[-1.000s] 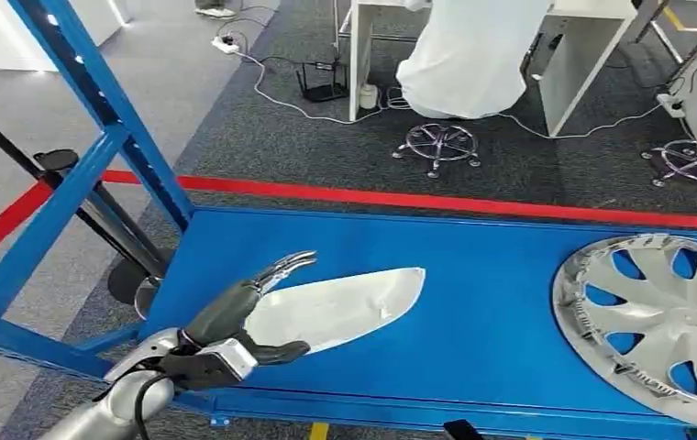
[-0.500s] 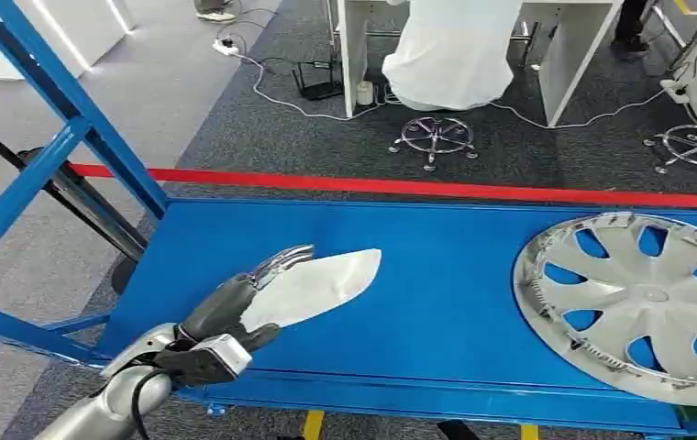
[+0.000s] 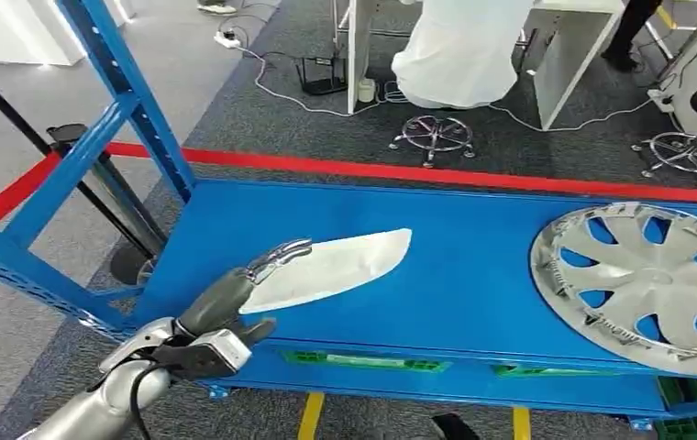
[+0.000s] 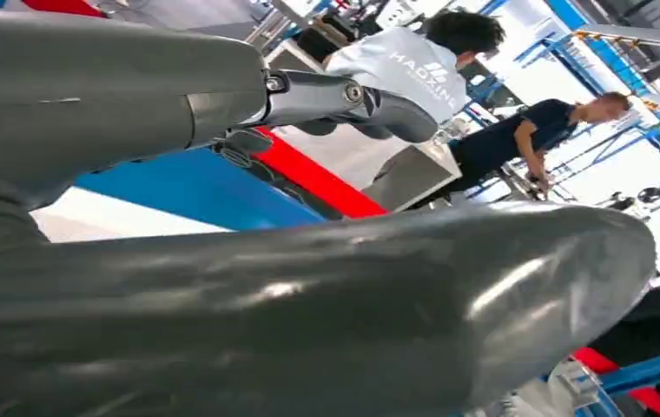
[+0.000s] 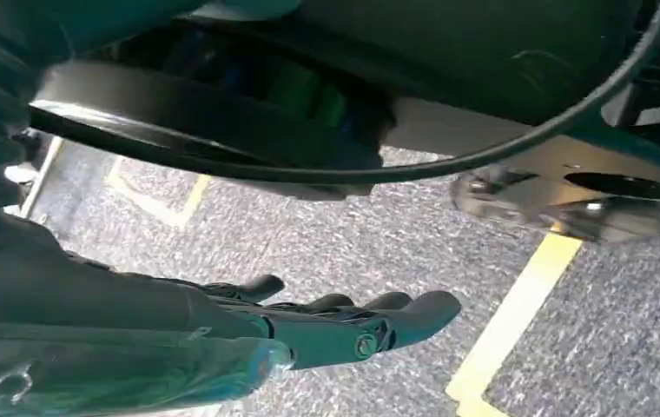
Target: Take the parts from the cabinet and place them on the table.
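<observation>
A long white curved part (image 3: 336,266) lies low over the blue cabinet shelf (image 3: 473,257). My left hand (image 3: 226,307) is open around its near end, with fingers (image 3: 276,255) over the top and the thumb below the edge. The left wrist view shows the white part (image 4: 109,221) between the thick thumb (image 4: 309,313) and the fingers (image 4: 335,95). A silver wheel cover (image 3: 643,284) lies flat at the shelf's right end. My right hand (image 5: 344,326) hangs over the grey floor with its fingers stretched out and nothing in them.
Blue cabinet uprights (image 3: 125,92) stand to the left of the shelf. Green crates (image 3: 363,362) sit under the shelf's front edge. Beyond a red floor line (image 3: 372,170), a person in white (image 3: 459,46) sits at a desk, with stool bases (image 3: 432,136) and cables around.
The whole view has shifted, so the camera moved. My left hand is open around the white part, whose far tip now reaches further across the shelf than half a second ago.
</observation>
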Robot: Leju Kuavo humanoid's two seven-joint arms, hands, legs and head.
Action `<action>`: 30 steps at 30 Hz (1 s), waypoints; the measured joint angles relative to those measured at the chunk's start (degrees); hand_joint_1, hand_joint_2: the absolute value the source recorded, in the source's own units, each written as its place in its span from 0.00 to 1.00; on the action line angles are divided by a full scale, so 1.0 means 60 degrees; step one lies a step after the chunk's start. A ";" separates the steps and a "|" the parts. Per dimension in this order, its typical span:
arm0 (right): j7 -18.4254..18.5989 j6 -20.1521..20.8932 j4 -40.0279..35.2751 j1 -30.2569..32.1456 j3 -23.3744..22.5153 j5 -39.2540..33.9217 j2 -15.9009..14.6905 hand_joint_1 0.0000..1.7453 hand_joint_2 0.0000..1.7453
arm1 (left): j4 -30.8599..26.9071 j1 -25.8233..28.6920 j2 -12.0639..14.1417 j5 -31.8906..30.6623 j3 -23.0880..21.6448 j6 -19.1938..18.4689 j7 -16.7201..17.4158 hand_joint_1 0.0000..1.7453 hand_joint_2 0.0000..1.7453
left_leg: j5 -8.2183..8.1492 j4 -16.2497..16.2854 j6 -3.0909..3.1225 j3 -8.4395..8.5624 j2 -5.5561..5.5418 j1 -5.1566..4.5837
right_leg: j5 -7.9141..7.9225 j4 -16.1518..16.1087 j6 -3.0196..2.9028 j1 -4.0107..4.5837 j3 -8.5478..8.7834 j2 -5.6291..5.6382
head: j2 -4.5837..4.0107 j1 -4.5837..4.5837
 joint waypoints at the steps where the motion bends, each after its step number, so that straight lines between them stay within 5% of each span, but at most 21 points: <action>1: 0.0004 0.0000 0.0000 0.0014 0.0000 0.0004 0.0000 0.00 1.00 | 0.0000 0.0000 0.0000 -0.0026 0.0000 0.0026 0.0007 0.00 0.00 | 0.0043 0.0002 -0.0012 -0.0037 -0.0002 0.0001 | 0.0295 -0.0622 -0.0013 0.0000 0.0452 -0.0003 | 0.0000 -0.0007; 3: 0.0029 -0.0004 0.0004 0.0070 0.0004 0.0000 0.0000 0.00 1.00 | 0.0000 0.0001 -0.0007 -0.0066 0.0000 0.0098 0.0062 0.00 0.00 | 0.0097 0.0027 -0.0079 -0.0062 -0.0028 0.0003 | 0.0790 -0.2559 -0.0061 -0.0006 0.1677 -0.0008 | 0.0000 0.0000; 4: 0.0029 -0.0007 0.0004 0.0075 0.0007 -0.0004 0.0000 0.00 1.00 | 0.0000 0.0003 -0.0007 -0.0149 0.0007 0.0207 0.0202 0.00 0.00 | 0.0136 0.0030 -0.0139 -0.0113 -0.0026 -0.0033 | 0.0544 -0.2958 -0.0112 0.0018 0.1980 0.0003 | 0.0000 -0.0007; 5: 0.0029 -0.0025 0.0004 0.0087 0.0007 -0.0029 0.0000 0.00 1.00 | 0.0011 -0.0003 -0.0007 -0.0236 0.0007 0.0353 0.0421 0.00 1.00 | 0.0176 0.0042 -0.0194 -0.0138 -0.0023 -0.0032 | 0.0685 -0.2915 -0.0212 0.0046 0.1868 0.0032 | 0.0000 -0.0033; 7: 0.0029 -0.0044 0.0004 0.0133 0.0007 -0.0077 0.0000 0.00 1.00 | 0.0062 0.0007 -0.0044 -0.0566 0.0033 0.0781 0.0967 0.00 1.00 | 0.0184 0.0075 -0.0195 -0.0180 -0.0024 -0.0049 | 0.0685 -0.3003 -0.0282 0.0017 0.1798 0.0042 | 0.0000 -0.0029; 8: 0.0022 -0.0069 0.0004 0.0166 0.0007 -0.0091 0.0000 0.00 1.00 | 0.0120 0.0016 -0.0073 -0.0749 0.0098 0.1048 0.1313 0.00 1.00 | 0.0207 0.0060 0.0089 -0.0206 -0.0023 -0.0056 | 0.0707 -0.3001 -0.0284 0.0027 0.1764 0.0050 | 0.0000 -0.0043; 9: -0.0007 -0.0091 0.0004 0.0196 0.0004 -0.0117 0.0000 0.00 1.00 | 0.0190 0.0025 -0.0106 -0.0948 0.0175 0.1284 0.1582 0.00 1.00 | 0.0288 0.0055 0.0192 -0.0229 -0.0023 -0.0070 | 0.0731 -0.3001 -0.0312 0.0040 0.1739 0.0048 | 0.0000 -0.0040; 17: -0.0015 -0.0120 0.0004 0.0200 0.0000 -0.0113 0.0000 0.00 1.00 | 0.0761 0.0082 -0.0317 -0.1250 0.0499 0.1614 0.1920 0.00 1.00 | 0.0491 -0.0088 -0.0196 -0.0277 -0.0023 -0.0026 | 0.0809 -0.2973 -0.0435 0.0093 0.1611 0.0028 | 0.0000 -0.0044; 24: -0.0015 -0.0124 0.0004 0.0196 0.0000 -0.0109 0.0000 0.00 1.00 | 0.0918 0.0097 -0.0390 -0.1257 0.0612 0.1647 0.1956 0.00 1.00 | 0.0470 -0.0086 -0.0256 -0.0311 -0.0023 -0.0026 | 0.0820 -0.2969 -0.0416 0.0078 0.1585 0.0021 | 0.0000 -0.0037; 30: 0.0095 -0.0117 0.0004 0.0166 0.0000 -0.0026 0.0000 0.00 1.00 | 0.1438 0.0017 -0.0604 -0.2029 0.0830 0.2284 0.3008 0.00 1.00 | 0.0476 -0.0081 -0.0248 -0.0346 -0.0023 -0.0049 | 0.0846 -0.2983 -0.0377 0.0048 0.1544 0.0021 | 0.0000 -0.0037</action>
